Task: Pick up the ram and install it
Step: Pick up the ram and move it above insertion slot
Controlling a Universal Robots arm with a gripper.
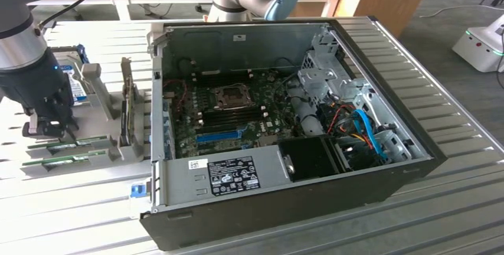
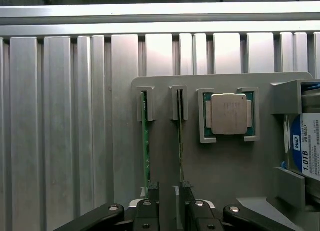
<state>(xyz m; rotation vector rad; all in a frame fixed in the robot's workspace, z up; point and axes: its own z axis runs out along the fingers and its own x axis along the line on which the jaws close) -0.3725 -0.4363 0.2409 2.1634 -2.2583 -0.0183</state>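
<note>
Two green ram sticks stand on edge in a grey holder [image 2: 165, 121], one [image 2: 145, 141] beside the other [image 2: 180, 141]. In the exterior view they lie at that view's left as ram stick [image 1: 77, 143] and ram stick [image 1: 59, 162]. My gripper [image 2: 170, 191] hangs just above their near ends, open and holding nothing. One black fingertip [image 2: 152, 190] sits over the first stick's end, and the other fingertip [image 2: 188, 190] is right beside the second stick. In the exterior view the gripper [image 1: 49, 126] is low over the holder [image 1: 106, 149].
The holder also carries a silver processor [image 2: 229, 114] and a hard drive with a blue label [image 2: 306, 146]. The open computer case [image 1: 393, 178] lies on the ribbed metal table [image 1: 71, 208], its motherboard [image 1: 236, 116] exposed, with a blue slot [image 1: 216, 136].
</note>
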